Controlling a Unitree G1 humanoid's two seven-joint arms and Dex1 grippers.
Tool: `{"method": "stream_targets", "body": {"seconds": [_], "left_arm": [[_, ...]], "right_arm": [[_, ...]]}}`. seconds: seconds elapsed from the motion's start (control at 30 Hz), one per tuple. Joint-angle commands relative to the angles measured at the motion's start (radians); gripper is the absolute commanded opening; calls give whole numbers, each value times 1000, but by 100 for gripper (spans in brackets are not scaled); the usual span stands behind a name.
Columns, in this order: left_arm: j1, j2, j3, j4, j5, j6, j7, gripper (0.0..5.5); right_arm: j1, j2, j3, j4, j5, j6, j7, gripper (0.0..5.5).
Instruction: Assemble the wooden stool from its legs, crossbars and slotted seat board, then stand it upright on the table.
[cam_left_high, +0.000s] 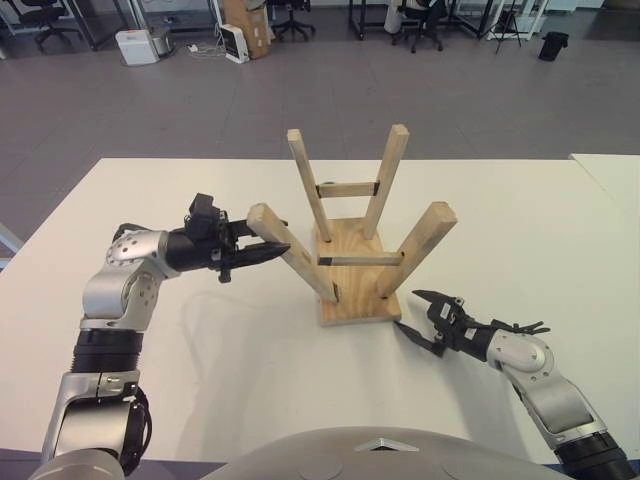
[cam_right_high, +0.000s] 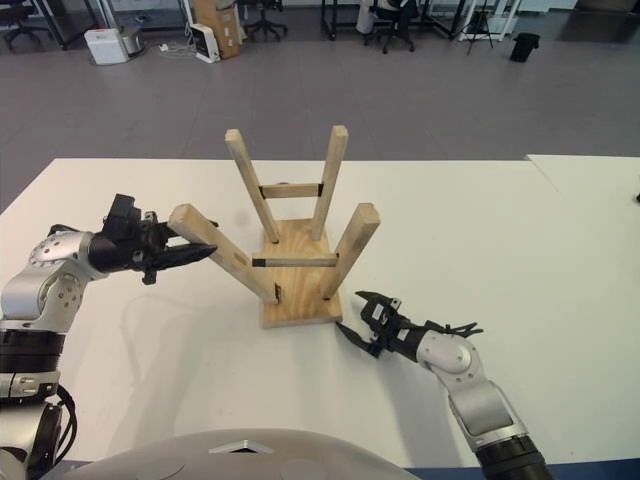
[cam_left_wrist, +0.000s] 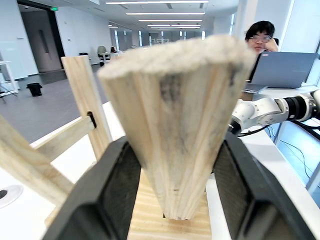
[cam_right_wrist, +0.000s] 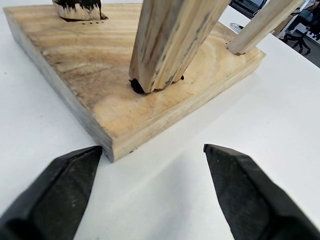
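White surface (cam_left_high: 200, 340) in an open office with grey flooring carries the stool (cam_left_high: 350, 240), positioned near its middle and inverted. Seat board (cam_left_high: 362, 300) lies flat on the surface, and all four legs rise from it with their long axes pointing upward and splaying outward. One crossbar (cam_left_high: 345, 189) joins the two far legs high up; a second crossbar (cam_left_high: 360, 259) runs horizontally between the two near legs, lower down. The near-left leg (cam_left_high: 300, 262) leans strongly toward the robot's left, and the near-right leg (cam_left_high: 418, 248) leans toward the right. Left claw (cam_left_high: 278, 238) is closed on the free upper end of the near-left leg, one finger on each side of the wood, as the left wrist view confirms. Right claw (cam_left_high: 406, 308) sits low over the surface at the near-right corner of the seat board, its fingers (cam_right_wrist: 55, 190) spread wide and holding nothing. That corner lies between them, with one fingertip just beside the board's edge; contact cannot be confirmed.
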Motion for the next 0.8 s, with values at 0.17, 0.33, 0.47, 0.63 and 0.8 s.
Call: {"method": "stream_targets", "body": {"seconds": [0.17, 0.33, 0.47, 0.63, 0.8], "left_arm": [[-40, -26, -63, -5, 50, -29, 19, 204], [-53, -21, -61, 38, 72, -61, 26, 203], [-64, -8, -58, 56, 80, -79, 16, 203], [-52, -13, -99, 41, 102, -79, -11, 203], [-16, -34, -140, -28, 108, -16, 72, 203]], "right_arm": [[28, 17, 40, 22, -35, 26, -23, 382], [37, 22, 46, 18, -35, 23, -29, 382], [41, 16, 49, 17, -34, 20, -27, 382], [36, 11, 52, 24, -36, 15, -21, 382], [38, 13, 62, 21, -39, 14, -20, 382]]}}
